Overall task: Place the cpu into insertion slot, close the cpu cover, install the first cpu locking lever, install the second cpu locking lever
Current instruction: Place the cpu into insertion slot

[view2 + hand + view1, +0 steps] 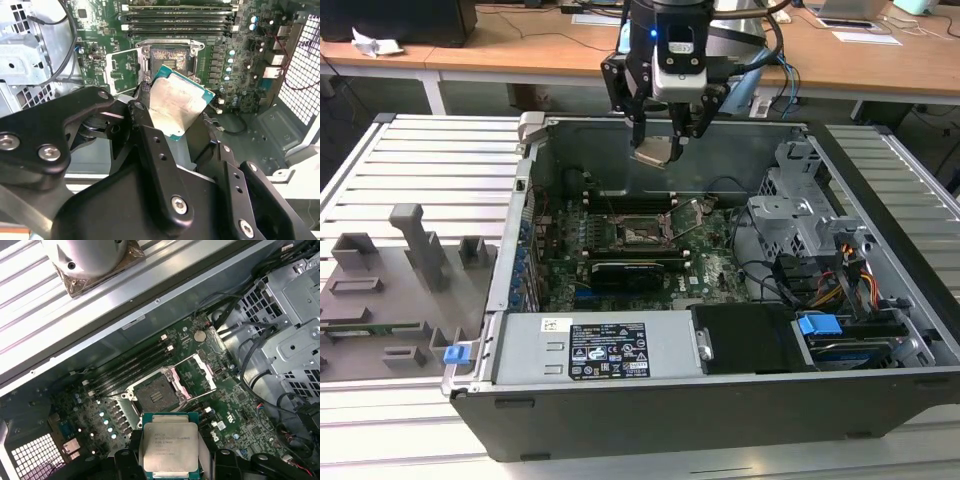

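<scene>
My gripper (658, 143) hangs above the open computer case, shut on the cpu (655, 152), a flat silver-topped square chip with a green edge, tilted between the fingers. In both wrist views the cpu (180, 102) (170, 447) is well above the motherboard and apart from it. The insertion slot (642, 232) (168, 57) (156, 392) lies bare below it, with its contact field showing. The cpu cover (197, 372) (122, 70) is swung open and stands beside the slot.
A long black expansion card (630, 268) lies in front of the slot, and memory slots (620, 200) run behind it. The power supply (590, 350), a drive cage (800, 210) with cables and the case walls ring the board. A grey fixture tray (390, 290) sits at the exterior view's left.
</scene>
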`<move>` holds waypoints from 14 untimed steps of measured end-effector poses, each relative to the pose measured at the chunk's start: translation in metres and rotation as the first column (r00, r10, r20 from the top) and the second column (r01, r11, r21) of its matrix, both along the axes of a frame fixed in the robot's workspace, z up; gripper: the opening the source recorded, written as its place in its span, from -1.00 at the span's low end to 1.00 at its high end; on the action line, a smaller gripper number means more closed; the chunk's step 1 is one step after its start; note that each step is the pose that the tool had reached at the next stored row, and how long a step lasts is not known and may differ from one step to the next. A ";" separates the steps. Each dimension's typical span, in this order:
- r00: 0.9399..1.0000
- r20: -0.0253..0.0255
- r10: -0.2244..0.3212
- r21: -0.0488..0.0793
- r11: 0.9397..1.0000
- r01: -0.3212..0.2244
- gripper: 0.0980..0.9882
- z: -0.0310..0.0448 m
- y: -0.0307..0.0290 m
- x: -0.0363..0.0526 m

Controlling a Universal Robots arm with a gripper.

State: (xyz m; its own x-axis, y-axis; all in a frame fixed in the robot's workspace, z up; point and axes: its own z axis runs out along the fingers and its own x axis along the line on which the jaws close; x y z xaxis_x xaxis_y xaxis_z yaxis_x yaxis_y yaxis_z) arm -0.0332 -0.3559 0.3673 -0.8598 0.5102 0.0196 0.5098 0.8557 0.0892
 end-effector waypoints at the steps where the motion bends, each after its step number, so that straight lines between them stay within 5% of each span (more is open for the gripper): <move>1: 1.000 0.000 -0.005 0.000 1.000 0.005 -0.03 -0.0002 0.0000 -0.0001; 14: 0.994 0.000 -0.107 0.000 0.994 0.107 -0.03 -0.0019 0.0001 -0.0001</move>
State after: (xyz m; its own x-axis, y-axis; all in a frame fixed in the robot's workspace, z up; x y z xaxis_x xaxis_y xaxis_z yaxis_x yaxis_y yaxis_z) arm -0.0334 -0.3558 0.3653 -0.8004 0.5992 0.0196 0.5983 0.7963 0.0893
